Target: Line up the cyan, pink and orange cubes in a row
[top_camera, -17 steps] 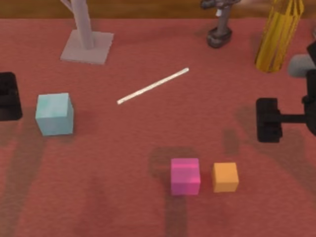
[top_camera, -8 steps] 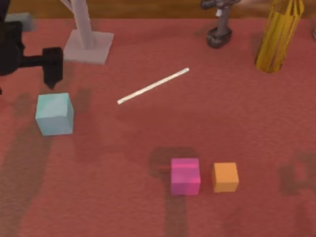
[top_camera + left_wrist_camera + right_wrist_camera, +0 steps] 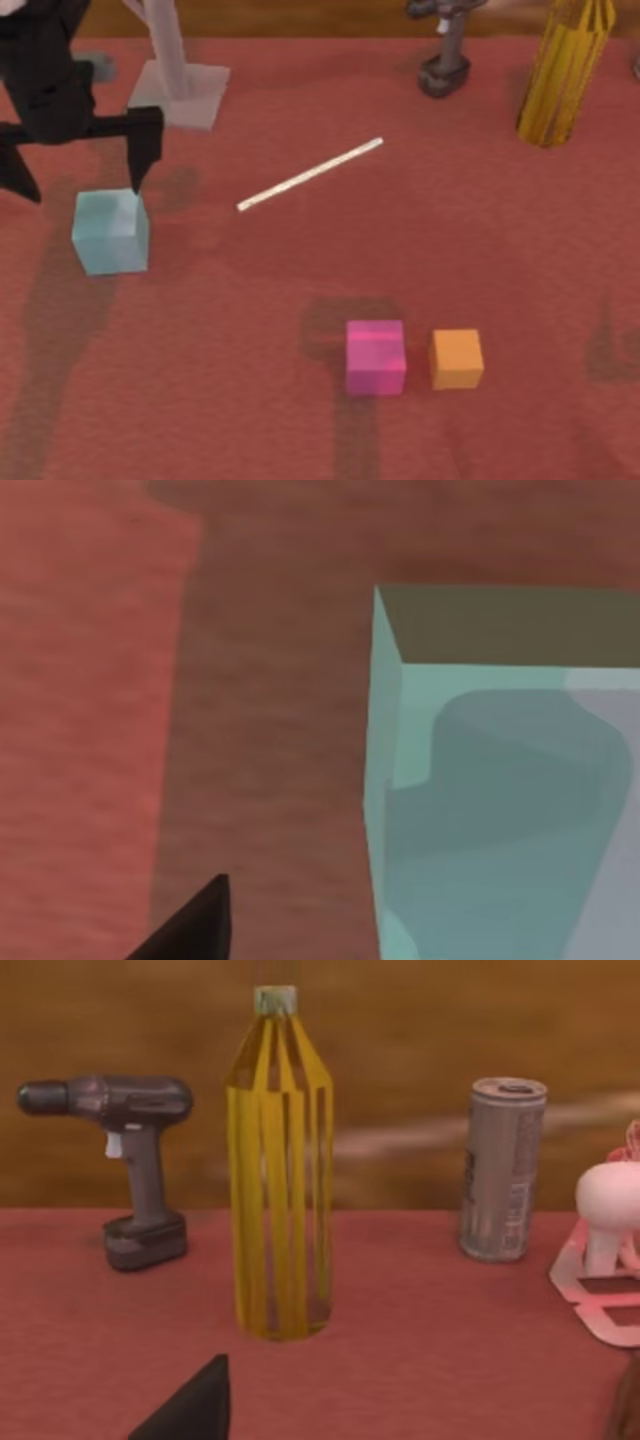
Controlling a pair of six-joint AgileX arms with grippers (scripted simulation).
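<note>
A rendered tabletop test bench: a red cloth-covered table [image 3: 300,270] before a wood-brown backdrop, cluttered with a cordless drill [image 3: 125,1160], a yellow bottle [image 3: 280,1170] and a drinks can [image 3: 503,1170].

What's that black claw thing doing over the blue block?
The left gripper hangs open over the cyan cube at the table's left, one finger on each side, not gripping it yet. The pink cube and orange cube sit next to each other near the front, a small gap between them. The cyan one stands far from them. The right arm is out of the top view.
</note>
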